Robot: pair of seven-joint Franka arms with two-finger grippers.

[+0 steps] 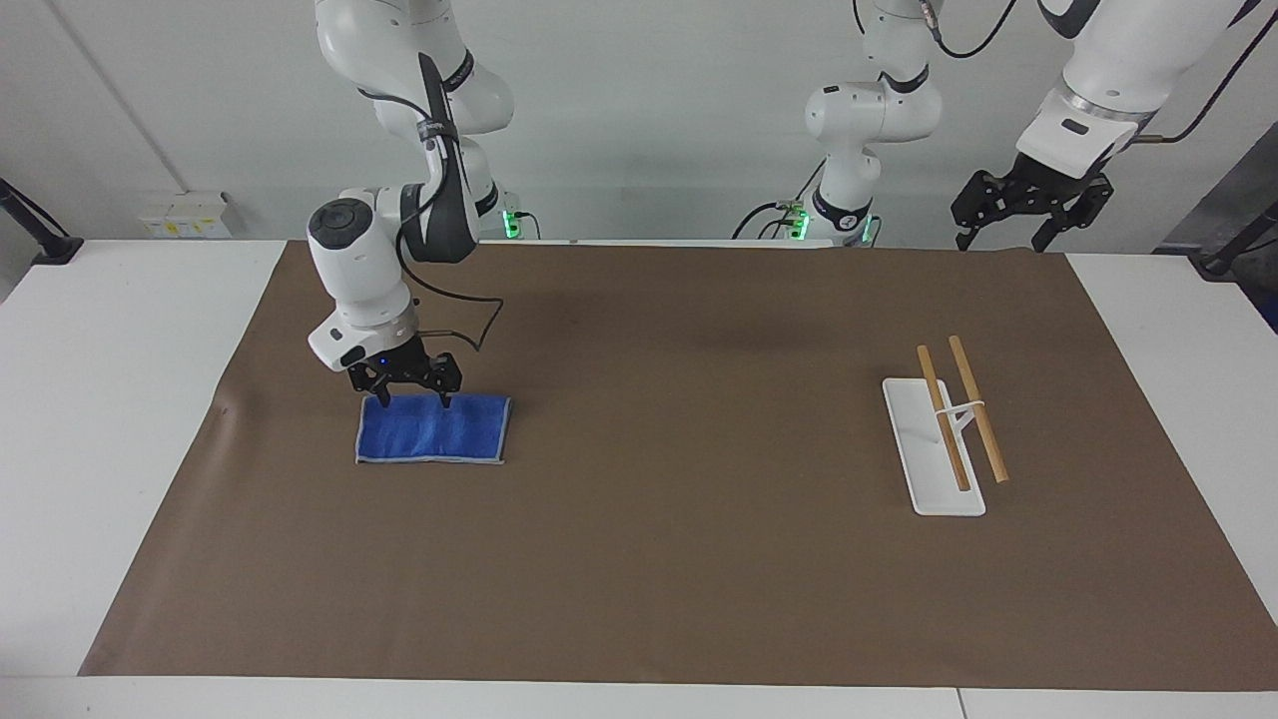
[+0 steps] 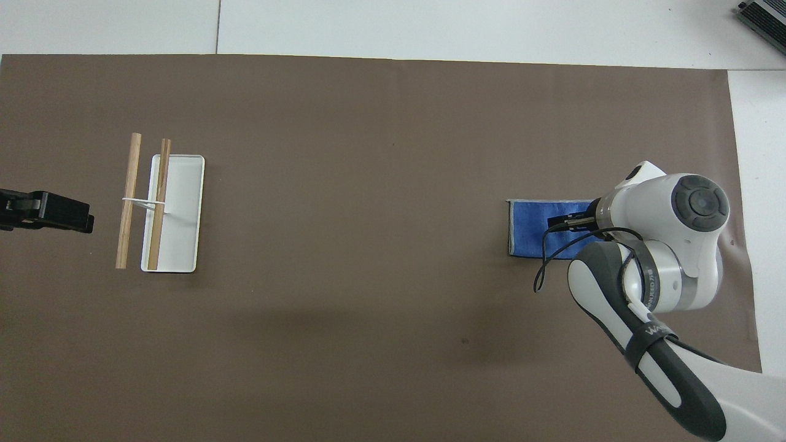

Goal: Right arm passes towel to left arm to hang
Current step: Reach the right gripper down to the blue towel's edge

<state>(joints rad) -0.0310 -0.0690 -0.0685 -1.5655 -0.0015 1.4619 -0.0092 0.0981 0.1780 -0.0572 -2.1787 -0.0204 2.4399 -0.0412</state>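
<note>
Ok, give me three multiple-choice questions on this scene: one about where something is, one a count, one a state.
1. The towel lies:
A. on the white rack base
B. on the brown mat toward the right arm's end
C. off the mat

2. Wooden bars on the rack:
A. one
B. two
C. four

3. The right tool is:
A. open, above the middle of the towel
B. lifting the towel
C. over the rack

Answers: 1 B, the blue cloth lies flat on the mat under the right arm. 2 B, two bars run side by side. 3 A, its fingers are above that spot with the towel flat; the left tool waits raised.
</note>
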